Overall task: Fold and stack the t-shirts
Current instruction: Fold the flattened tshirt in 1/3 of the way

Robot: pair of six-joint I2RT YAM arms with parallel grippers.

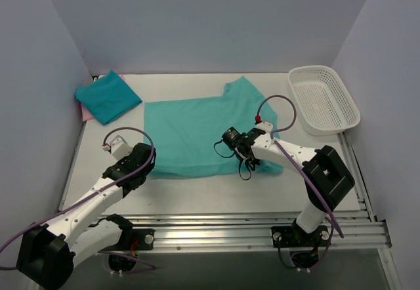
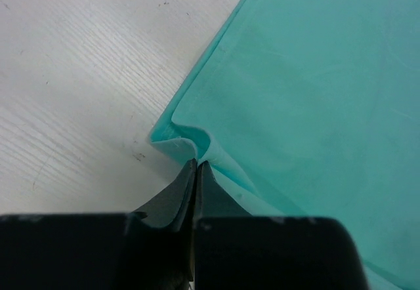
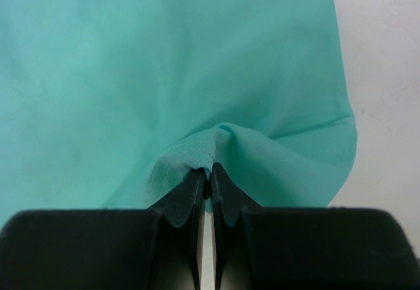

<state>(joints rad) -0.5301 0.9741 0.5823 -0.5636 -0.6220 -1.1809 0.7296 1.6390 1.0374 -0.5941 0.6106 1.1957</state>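
- T-shirt (image 1: 197, 132), teal, lies spread flat mid-way across the surface (image 1: 197, 190) in the top view. Both arms reach low to its near edge.
- Left wrist: the left end effector (image 2: 196, 165) is pinched tight on the near-left corner, with bare surface beside it.
- Right wrist: the right end effector (image 3: 209, 170) is clamped on bunched cloth beside the side edge.

Spread t-shirt (image 1: 190, 136) centre of table (image 1: 197, 191); folded t-shirt (image 1: 108, 96) far left corner; basket (image 1: 325, 100) far right corner.
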